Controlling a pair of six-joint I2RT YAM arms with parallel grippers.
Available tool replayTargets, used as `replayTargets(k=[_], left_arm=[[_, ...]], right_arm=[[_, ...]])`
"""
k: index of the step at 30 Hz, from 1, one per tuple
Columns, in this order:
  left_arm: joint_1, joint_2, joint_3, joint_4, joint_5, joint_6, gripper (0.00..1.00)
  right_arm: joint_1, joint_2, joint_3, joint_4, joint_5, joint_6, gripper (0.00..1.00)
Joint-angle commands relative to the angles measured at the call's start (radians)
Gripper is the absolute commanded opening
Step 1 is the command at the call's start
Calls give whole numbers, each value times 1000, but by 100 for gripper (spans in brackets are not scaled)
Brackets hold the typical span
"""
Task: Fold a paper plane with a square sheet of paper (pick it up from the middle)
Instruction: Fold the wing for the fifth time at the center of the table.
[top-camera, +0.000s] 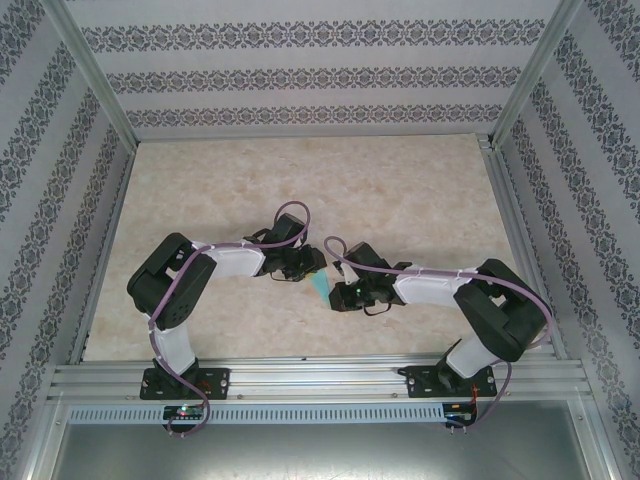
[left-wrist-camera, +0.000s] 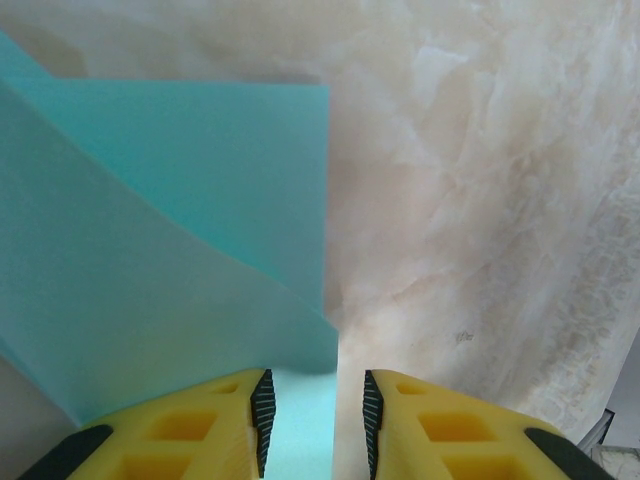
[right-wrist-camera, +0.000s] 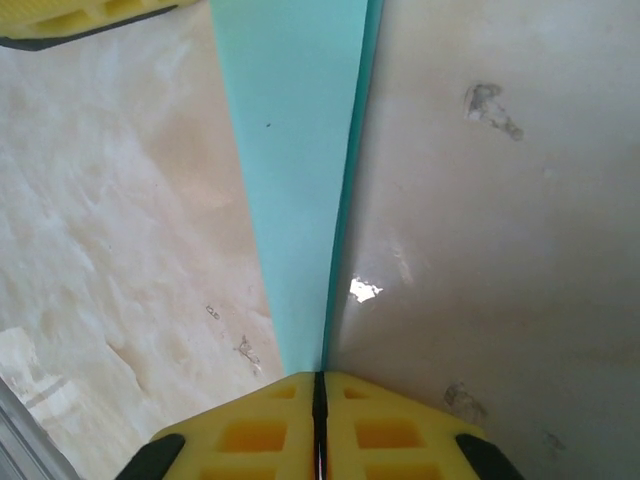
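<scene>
The left arm rises from its base at the near edge, bends sharply at the elbow and runs its forearm rightward toward the middle of the pale marbled tabletop (top-camera: 300, 180). The right arm mirrors it, with its elbow out to the right and its forearm reaching leftward. The two wrists almost meet over the centre, and a thin teal-turquoise paper sheet (top-camera: 320, 288) shows as a small sliver between them.

The right claw (top-camera: 334, 291) has its yellow fingers pressed together. In the right wrist view the right claw (right-wrist-camera: 320, 385) pinches the paper (right-wrist-camera: 295, 150) at the seam. The sheet runs away from the fingers as a narrow, widening strip with a darker folded edge along its right side, above the tabletop (right-wrist-camera: 480, 250). One yellow finger (right-wrist-camera: 80, 12) of the other claw shows at the top left.

The left claw (top-camera: 306, 268) has its fingers spread with a clear gap. In the left wrist view the left claw (left-wrist-camera: 315, 400) points down at the tabletop (left-wrist-camera: 480, 200). The paper (left-wrist-camera: 150, 250) lies in overlapping folded layers ahead and to the left, and one pale edge reaches into the gap. I cannot tell whether either finger touches it.
</scene>
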Motion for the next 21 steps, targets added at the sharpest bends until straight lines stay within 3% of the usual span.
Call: replayTargets(k=[1,7,15,18,21], left_arm=[[2,35,0,-74,-61,7,34],[2,33,0,-76,-61,7,34],[1,29,0,-80,-59,9,34],[1,28,-4,-78,-58,9,34],[2,34,1,-73,-60,7,35]], right_arm=[[5,21,-60,-188,-20,3,7],[9,26,-55,-231,29,3,10],[-32,-194,-63,-220,71,56,18],[-60,-268,-93,-177,56,78,30],[-81,-340,-124,-104,51,120,31]])
